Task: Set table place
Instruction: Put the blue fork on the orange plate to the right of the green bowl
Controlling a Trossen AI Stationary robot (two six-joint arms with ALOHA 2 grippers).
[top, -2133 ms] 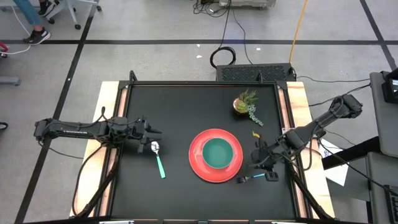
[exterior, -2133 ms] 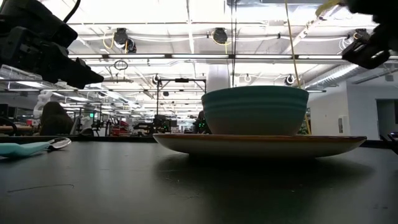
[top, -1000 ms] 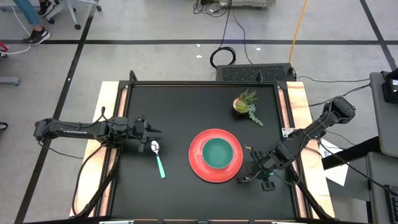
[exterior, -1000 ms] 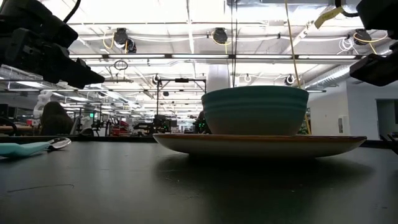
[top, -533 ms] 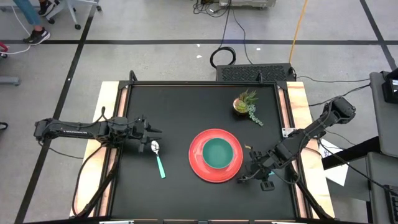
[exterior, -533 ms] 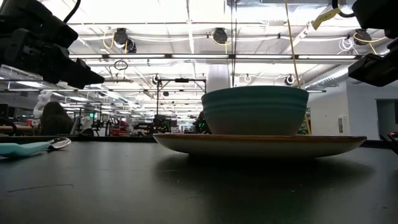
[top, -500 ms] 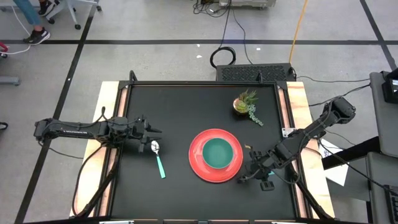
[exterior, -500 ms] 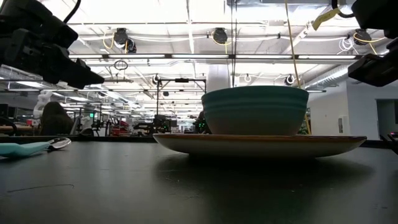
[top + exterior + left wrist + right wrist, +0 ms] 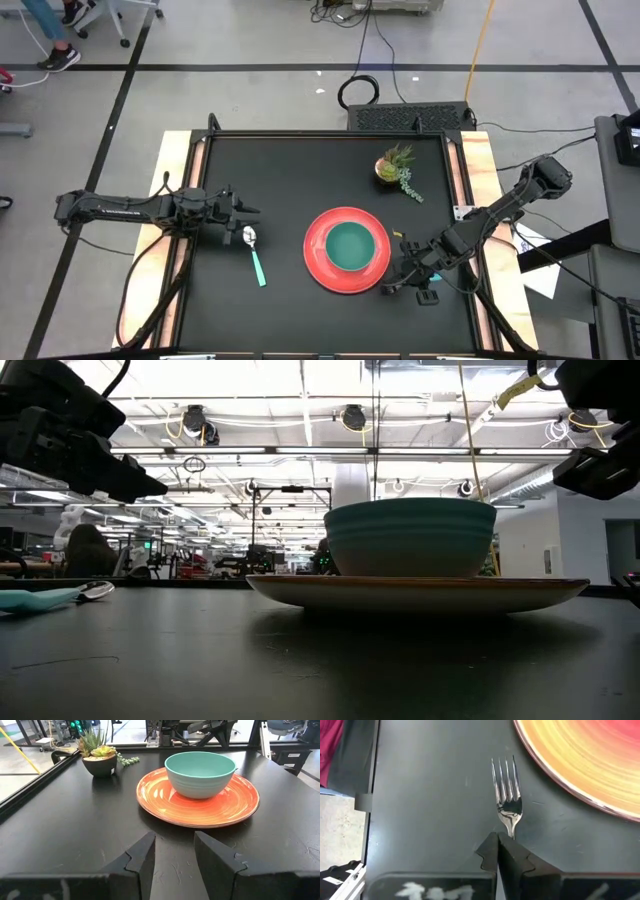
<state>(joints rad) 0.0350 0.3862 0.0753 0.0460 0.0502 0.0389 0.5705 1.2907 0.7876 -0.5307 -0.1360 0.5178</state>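
Observation:
A round red plate (image 9: 322, 262) lies at the middle of the black table (image 9: 280, 170), and a teal bowl (image 9: 350, 246) stands on it. The fork (image 9: 506, 795) is beside the plate's right rim, its tines pointing away from my right gripper (image 9: 498, 842), which is shut above it. Left of the plate, the teal-handled spoon (image 9: 256, 258) lies flat on the table. My left gripper (image 9: 175, 857) hovers open just beyond the spoon's bowl end, nothing between its fingers. My right gripper hovers above the fork, with nothing between its two shut fingers. They come slanting down from the table's right side, in line with the fork. The handle is hidden under the gripper. The fork lies on the table.
A small potted green plant (image 9: 396, 166) stands at the far right of the table. Light wooden strips (image 9: 178, 180) run along the left and right sides. Cables and a dark box lie on the floor beyond the far edge.
About two seconds ago my right gripper stood higher and farther from the near edge. It has come down over the fork beside the plate. Over the last second it has kept nearly still.

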